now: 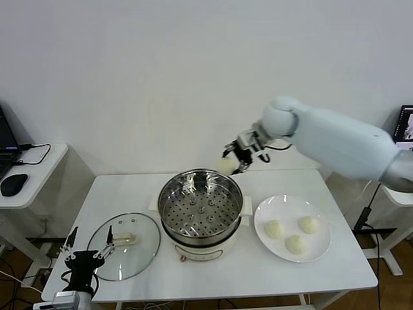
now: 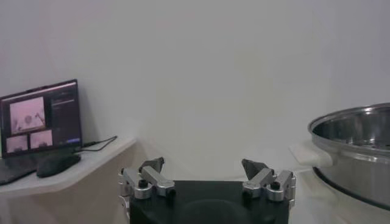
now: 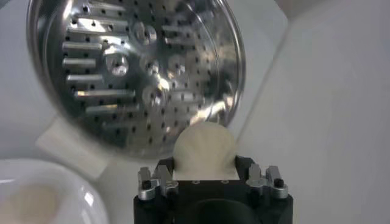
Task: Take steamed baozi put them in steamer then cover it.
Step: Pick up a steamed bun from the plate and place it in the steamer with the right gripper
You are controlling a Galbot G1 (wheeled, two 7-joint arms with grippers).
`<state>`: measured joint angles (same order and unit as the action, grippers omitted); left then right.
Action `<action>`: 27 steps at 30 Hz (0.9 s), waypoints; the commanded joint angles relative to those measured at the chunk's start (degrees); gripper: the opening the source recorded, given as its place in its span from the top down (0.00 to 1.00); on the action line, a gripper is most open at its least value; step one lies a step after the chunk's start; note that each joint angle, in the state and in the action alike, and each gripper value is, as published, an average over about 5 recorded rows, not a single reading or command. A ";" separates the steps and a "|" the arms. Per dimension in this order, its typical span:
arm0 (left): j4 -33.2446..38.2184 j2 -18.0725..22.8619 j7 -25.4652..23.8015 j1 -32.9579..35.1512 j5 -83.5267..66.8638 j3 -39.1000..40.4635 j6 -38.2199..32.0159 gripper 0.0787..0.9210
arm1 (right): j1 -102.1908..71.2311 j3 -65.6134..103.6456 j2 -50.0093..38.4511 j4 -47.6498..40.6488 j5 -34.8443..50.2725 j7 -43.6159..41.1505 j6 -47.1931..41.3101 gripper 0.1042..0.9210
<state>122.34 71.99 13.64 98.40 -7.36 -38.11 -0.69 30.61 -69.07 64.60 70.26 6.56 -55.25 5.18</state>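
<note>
My right gripper (image 1: 231, 161) is shut on a cream-white baozi (image 1: 225, 166) and holds it in the air just above the far right rim of the steamer (image 1: 201, 208). In the right wrist view the baozi (image 3: 204, 148) sits between the jaws at the rim of the steamer, whose perforated floor (image 3: 131, 67) holds nothing. Three more baozi (image 1: 275, 228) (image 1: 309, 224) (image 1: 296, 244) lie on the white plate (image 1: 322, 248) to the right. The glass cover (image 1: 124, 245) lies flat on the table left of the steamer. My left gripper (image 1: 89, 247) is open, parked at the table's front left, near the cover's rim.
The white table (image 1: 258, 281) carries everything. A side desk (image 1: 39, 165) with a mouse (image 1: 13, 184) and laptop stands at the left; they also show in the left wrist view, with the steamer rim (image 2: 359, 125) at its right. A monitor edge (image 1: 405, 126) is at the far right.
</note>
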 commanded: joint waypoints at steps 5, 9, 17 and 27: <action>0.63 0.43 0.02 -0.03 0.84 -0.41 -0.27 0.12 | -0.03 -5.26 10.28 -3.12 -7.30 1.63 8.39 0.37; 0.60 0.53 0.07 -0.01 0.83 -0.52 -0.29 0.12 | -1.97 -5.56 11.14 -5.56 -13.69 2.63 13.22 0.37; -0.07 0.37 0.01 -0.49 0.83 -0.54 -0.20 0.12 | -5.32 -4.25 12.78 -11.77 -21.63 4.26 19.94 0.37; -0.26 0.24 -0.05 -0.99 0.82 -0.40 -0.14 0.12 | -7.17 -3.47 14.18 -15.75 -25.86 4.94 23.34 0.33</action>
<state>122.03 72.24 13.62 97.40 -6.62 -38.48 -0.83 24.30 -72.09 77.77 56.96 -15.42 -50.44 25.52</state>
